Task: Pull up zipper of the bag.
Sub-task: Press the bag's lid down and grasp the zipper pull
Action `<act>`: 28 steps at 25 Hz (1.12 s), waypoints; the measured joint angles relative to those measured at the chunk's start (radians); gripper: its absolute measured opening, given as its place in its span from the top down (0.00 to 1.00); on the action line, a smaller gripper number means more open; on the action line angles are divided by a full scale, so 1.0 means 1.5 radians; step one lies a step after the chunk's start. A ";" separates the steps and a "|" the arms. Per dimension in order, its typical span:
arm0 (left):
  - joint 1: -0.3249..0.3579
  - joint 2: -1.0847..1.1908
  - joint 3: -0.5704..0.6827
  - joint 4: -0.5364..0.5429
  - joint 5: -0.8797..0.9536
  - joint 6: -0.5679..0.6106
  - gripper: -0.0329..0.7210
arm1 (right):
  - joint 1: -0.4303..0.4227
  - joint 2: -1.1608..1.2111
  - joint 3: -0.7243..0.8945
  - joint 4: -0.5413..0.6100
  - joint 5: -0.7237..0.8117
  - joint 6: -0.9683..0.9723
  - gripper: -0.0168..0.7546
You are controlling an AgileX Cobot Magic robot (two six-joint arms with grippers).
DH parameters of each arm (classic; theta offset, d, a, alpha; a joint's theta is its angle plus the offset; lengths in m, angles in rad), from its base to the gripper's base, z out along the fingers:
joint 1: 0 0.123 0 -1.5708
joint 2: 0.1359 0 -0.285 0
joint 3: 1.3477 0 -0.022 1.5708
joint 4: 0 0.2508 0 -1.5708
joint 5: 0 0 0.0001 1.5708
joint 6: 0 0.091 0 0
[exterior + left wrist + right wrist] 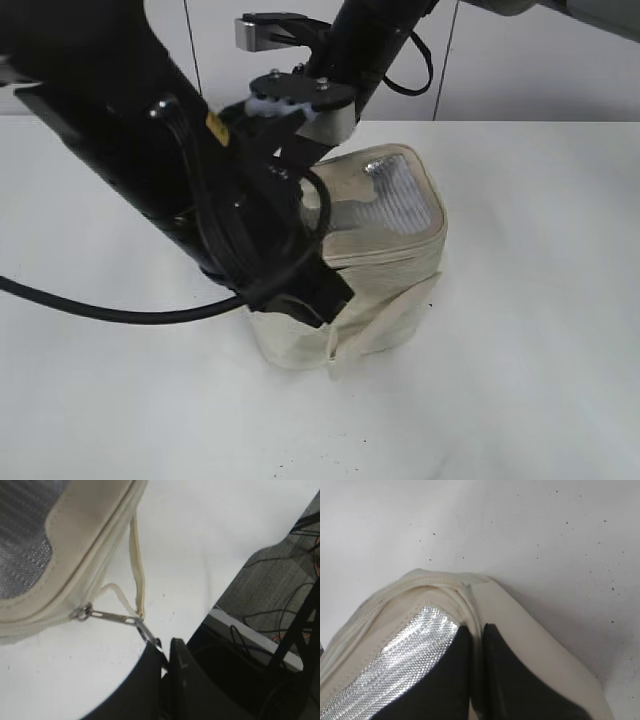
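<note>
left wrist view: left gripper (164,656) clenched on the silver ring pull (149,633) of the zipper (81,612); the pull and its link are drawn out straight from the slider, long axis running from the slider at the lid rim down and right into the fingertips, so the slider lies up and left of the gripper; a loose cream strip (137,565) hangs beside it; the closed track runs left from the slider along the rim (which way counts as "up" cannot be told); right wrist view: right gripper (477,645) pinched on the lid edge of the bag (530,645), fingers nearly touching, steadying it; exterior view: bag (385,290) stands mid-table (540,380), left arm nearer the zipper; judged: next pull should follow the track line; no brand or legible writing seen.
</note>
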 joint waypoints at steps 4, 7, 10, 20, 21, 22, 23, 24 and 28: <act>-0.024 0.021 0.002 -0.024 -0.057 -0.002 0.95 | 0.000 0.000 0.001 0.001 0.000 -0.001 0.93; -0.048 0.039 0.005 -0.028 -0.099 -0.004 0.95 | 0.000 0.000 0.001 0.004 0.001 -0.004 0.93; -0.069 0.042 0.005 -0.027 -0.143 -0.004 0.95 | 0.000 0.000 0.002 0.004 0.001 -0.005 0.93; -0.077 0.043 0.007 -0.048 -0.226 -0.005 0.94 | -0.004 0.000 0.002 0.005 0.001 -0.019 0.93; -0.078 0.044 0.008 -0.052 -0.232 -0.005 0.94 | -0.004 0.000 0.002 0.005 0.001 -0.020 0.93; -0.078 0.048 0.008 -0.057 -0.238 -0.005 0.94 | -0.005 0.000 0.002 0.005 0.001 -0.021 0.93; -0.078 0.054 0.008 -0.061 -0.245 -0.005 0.94 | -0.005 0.000 0.002 0.004 0.001 -0.021 0.93; -0.079 0.060 0.008 -0.067 -0.253 -0.005 0.94 | -0.005 0.000 0.002 0.004 0.001 -0.021 0.93; -0.081 0.078 0.005 -0.087 -0.273 -0.004 0.94 | -0.005 0.000 0.002 0.006 0.001 -0.021 0.93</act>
